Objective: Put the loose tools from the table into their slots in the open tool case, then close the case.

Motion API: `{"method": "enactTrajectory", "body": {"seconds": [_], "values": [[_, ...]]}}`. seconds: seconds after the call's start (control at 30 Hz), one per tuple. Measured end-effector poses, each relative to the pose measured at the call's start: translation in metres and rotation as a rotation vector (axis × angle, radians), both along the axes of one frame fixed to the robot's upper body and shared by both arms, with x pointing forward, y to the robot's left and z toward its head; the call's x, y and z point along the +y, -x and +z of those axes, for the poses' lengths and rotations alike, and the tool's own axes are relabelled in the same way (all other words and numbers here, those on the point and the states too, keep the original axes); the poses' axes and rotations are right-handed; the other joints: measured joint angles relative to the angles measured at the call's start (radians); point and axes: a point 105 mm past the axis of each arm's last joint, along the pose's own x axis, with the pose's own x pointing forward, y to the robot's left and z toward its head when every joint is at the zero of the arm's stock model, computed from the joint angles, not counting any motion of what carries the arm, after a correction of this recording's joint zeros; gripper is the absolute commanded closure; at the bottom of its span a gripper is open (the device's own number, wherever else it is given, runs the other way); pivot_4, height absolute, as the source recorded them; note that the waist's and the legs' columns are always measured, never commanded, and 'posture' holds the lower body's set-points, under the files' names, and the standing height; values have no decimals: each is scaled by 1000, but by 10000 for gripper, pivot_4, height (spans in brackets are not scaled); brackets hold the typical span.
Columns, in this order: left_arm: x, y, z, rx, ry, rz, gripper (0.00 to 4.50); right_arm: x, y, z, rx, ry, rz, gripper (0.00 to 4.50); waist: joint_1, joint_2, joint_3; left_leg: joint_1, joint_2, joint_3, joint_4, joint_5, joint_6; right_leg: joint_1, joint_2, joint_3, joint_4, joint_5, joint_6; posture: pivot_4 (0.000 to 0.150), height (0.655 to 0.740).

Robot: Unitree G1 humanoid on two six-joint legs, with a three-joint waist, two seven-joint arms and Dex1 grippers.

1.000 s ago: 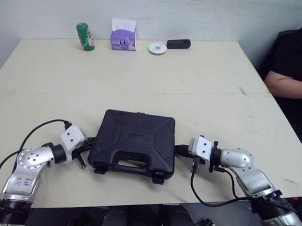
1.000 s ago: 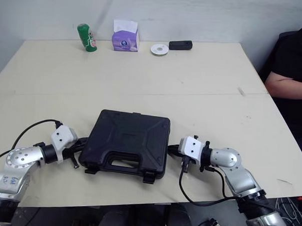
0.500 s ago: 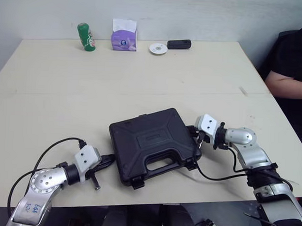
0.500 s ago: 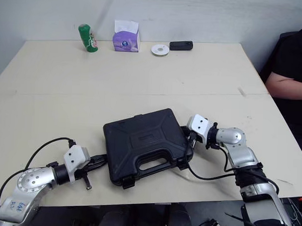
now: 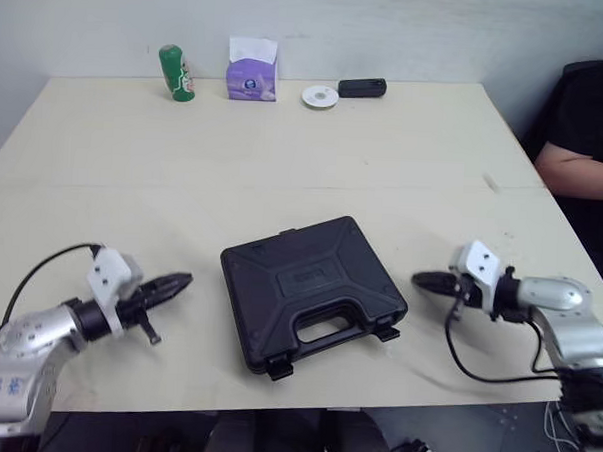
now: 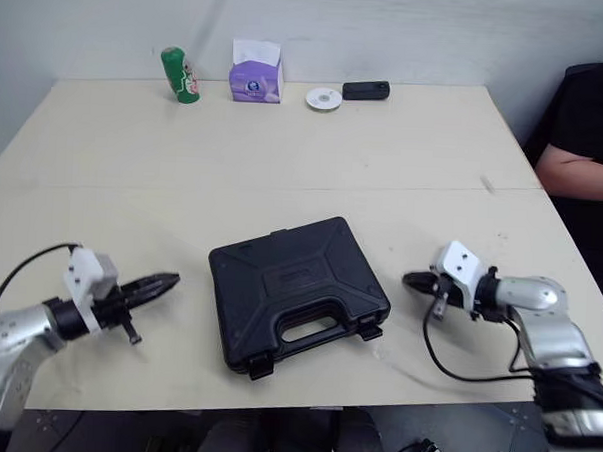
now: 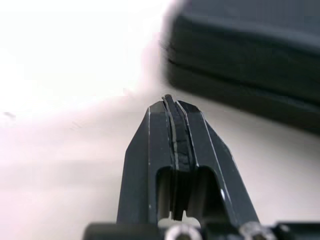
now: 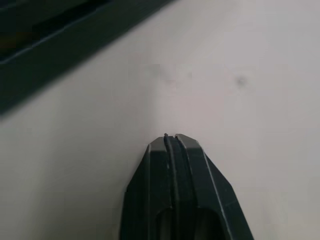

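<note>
Tool case [image 5: 312, 292] lies closed on table [image 5: 285, 155], its contents hidden

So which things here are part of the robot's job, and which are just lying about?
Job: black tool case, shut; left fingers, right fingers, both closed, empty.
Lying about: green can, tissue box, white disc, small black gadget, at the far side.

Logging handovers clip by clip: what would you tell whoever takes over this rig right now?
Left gripper: shut, holding nothing, left of the tool case, apart from it.
Right gripper: shut, holding nothing, right of the case, apart from it.
Tool case: lies askew on the table, lid down.
Done: case closed.
Left: the front latches seem to stick out; check that they are snapped.
</note>
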Motion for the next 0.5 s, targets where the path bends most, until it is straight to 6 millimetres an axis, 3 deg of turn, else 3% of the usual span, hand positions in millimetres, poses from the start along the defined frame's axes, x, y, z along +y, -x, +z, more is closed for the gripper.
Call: {"method": "enactTrajectory", "body": {"seconds": [0.1,0.23,0.37,0.5], "values": [[-3,-30,13,-14,19,-10,44839,2,18,-4,70,-15,12,43948,2,0,0,0,0,0,0,1,-2,0,1,-1,0,0,0,1500,7400],[-9,-61,14,0,6,-21,44839,10,39,-9,136,-26,46,43948,4,0,0,0,0,1,0,1,-3,0,2,0,0,0,0,1500,7400],[-21,-81,4,20,-21,-77,44839,24,58,-16,168,-27,97,43948,7,-3,-1,0,0,2,0,1,-3,0,3,0,-1,0,0,1500,7400],[-33,-91,-14,68,-34,-131,44839,38,55,-20,126,-67,97,43948,2,-9,-2,1,1,2,1,1,-3,0,3,1,0,0,0,1500,7400]]}}
